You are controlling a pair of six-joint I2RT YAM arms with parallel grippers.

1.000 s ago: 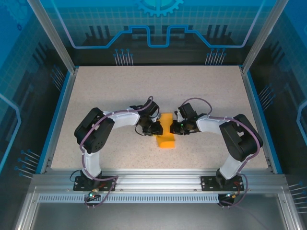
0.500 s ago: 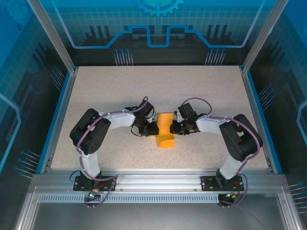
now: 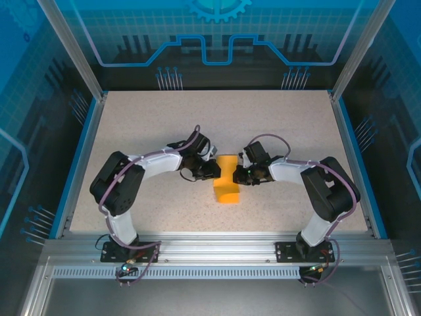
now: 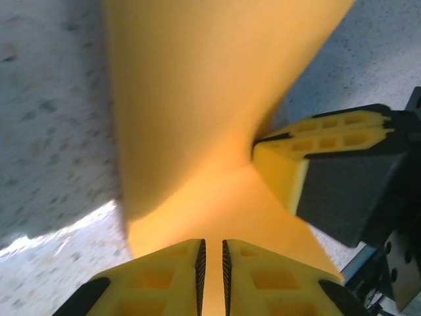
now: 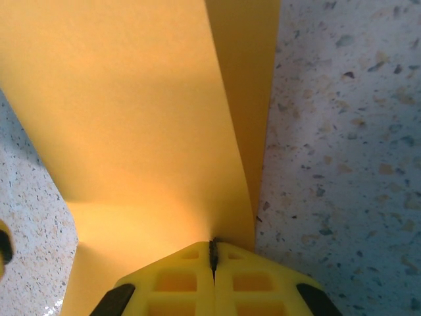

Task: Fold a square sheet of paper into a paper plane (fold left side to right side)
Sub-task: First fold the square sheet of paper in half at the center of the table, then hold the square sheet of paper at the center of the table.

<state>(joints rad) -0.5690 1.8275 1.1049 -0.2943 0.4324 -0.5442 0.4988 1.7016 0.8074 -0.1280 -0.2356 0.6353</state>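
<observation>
The square sheet of paper (image 3: 227,187) lies near the middle of the desk (image 3: 276,125), folded into a narrow orange strip that runs away from the arm bases, slimmer at its far end and wider at the near end. Part of it is lifted off the desk and casts a shadow on the speckled top.

The left hand (image 3: 212,170) is at the strip's left edge, its yellow fingers closed to a thin slit, and the paper lies below them. The right hand (image 3: 238,175) is at the right edge, pinched fully together on the sheet. From the left wrist I can see one of its fingers (image 4: 289,155) pressed against the paper.

I count one sheet, two hands and two arms.

Compared with a second ago, the left hand has moved a little farther from the bases, its elbow has swung outward, and the strip's far part looks wider. The right hand has stayed put.
</observation>
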